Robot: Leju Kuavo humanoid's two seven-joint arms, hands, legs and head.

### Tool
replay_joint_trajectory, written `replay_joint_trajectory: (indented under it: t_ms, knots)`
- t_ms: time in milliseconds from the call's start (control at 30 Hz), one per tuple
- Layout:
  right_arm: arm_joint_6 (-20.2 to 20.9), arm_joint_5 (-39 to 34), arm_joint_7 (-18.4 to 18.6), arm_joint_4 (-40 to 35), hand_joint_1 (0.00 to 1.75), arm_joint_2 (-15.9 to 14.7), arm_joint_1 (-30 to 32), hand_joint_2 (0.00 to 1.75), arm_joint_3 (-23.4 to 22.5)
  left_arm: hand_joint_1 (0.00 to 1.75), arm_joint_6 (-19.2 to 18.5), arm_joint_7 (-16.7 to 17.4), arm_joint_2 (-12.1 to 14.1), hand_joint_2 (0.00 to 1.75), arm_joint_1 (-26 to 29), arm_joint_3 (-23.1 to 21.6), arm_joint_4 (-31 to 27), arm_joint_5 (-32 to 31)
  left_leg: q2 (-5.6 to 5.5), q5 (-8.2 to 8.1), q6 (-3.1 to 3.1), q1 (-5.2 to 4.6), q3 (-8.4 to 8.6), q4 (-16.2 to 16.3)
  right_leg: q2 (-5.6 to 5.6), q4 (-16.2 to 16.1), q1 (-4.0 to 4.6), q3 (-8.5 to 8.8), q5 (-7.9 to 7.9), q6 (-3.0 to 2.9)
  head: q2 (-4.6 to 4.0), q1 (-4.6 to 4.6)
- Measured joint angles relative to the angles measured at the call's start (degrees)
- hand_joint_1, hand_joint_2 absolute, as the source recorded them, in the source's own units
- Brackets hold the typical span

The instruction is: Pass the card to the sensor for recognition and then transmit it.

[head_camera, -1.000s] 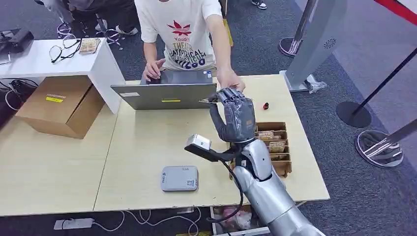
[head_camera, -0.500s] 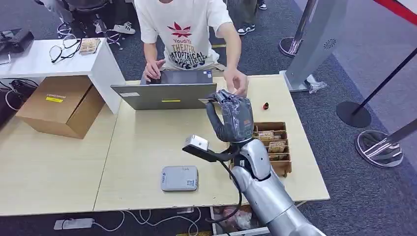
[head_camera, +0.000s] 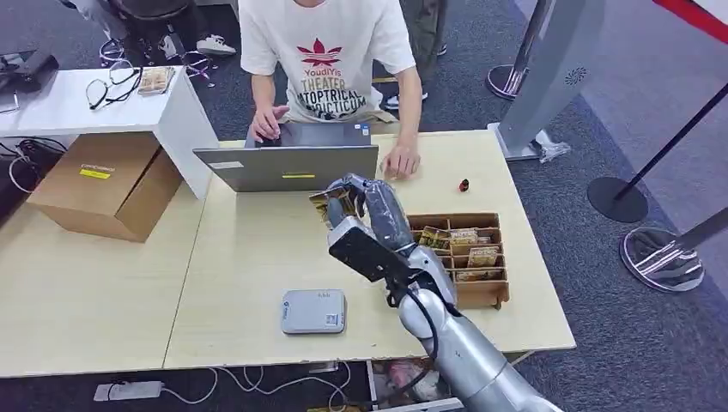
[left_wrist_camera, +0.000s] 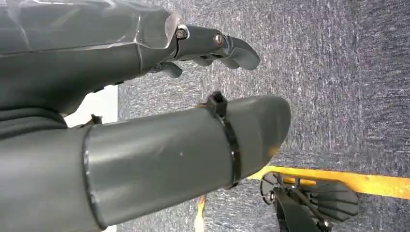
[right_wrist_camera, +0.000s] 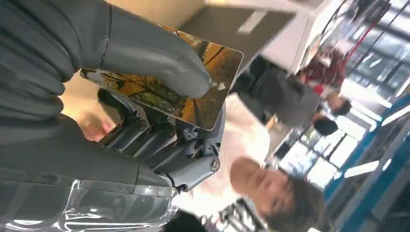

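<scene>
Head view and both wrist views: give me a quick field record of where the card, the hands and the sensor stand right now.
card: pinched under the thumb of the right hand, raised above the table
sensor: grey reader flat near the table's front edge, nothing on it
card tray: wooden organiser holding more cards, beside the right arm
left hand: hanging over carpet, holds nothing, fingers apart
person: hand resting on the table by the laptop

A grey laptop [head_camera: 288,166] sits just beyond the right hand [head_camera: 365,210], with a person [head_camera: 330,64] behind it. A wooden compartment tray [head_camera: 468,257] lies beside that hand; a cardboard box [head_camera: 103,184] stands far off.
</scene>
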Motion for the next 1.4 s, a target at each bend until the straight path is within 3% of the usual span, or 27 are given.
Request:
replay_joint_trajectory:
  t_ms: [333, 900, 1400]
  knots:
    - [8.04, -8.52, 1.14, -0.57, 1.75, -1.09, 1.2, 1.75, 2.58, 0.0, -0.52, -0.18, 0.0, 0.0, -0.02, 0.0, 0.0, -0.74, 0.0, 0.0, 0.0, 0.0, 0.0, 0.0, 0.01, 0.0, 0.0, 0.0, 0.0, 0.0, 0.0, 0.0]
    - [11.73, -10.99, 1.09, 10.56, 1.75, -1.81, 0.35, 1.75, 8.66, 0.0, -1.49, -0.28, 0.24, 0.0, -0.03, 0.04, 0.0, -0.7, 0.0, 0.0, 0.0, 0.0, 0.0, 0.0, 0.0, 0.0, 0.0, 0.01, 0.0, 0.0, 0.0, 0.0]
    - [12.63, -12.85, -0.09, 20.42, 1.75, -1.68, -2.55, 1.75, 12.24, 0.0, -1.99, -1.2, 0.48, 0.0, -0.03, 0.28, 0.0, -1.05, 0.0, 0.0, 0.0, 0.0, -0.01, 0.0, 0.0, 0.0, 0.0, 0.01, 0.0, 0.0, 0.0, -0.02]
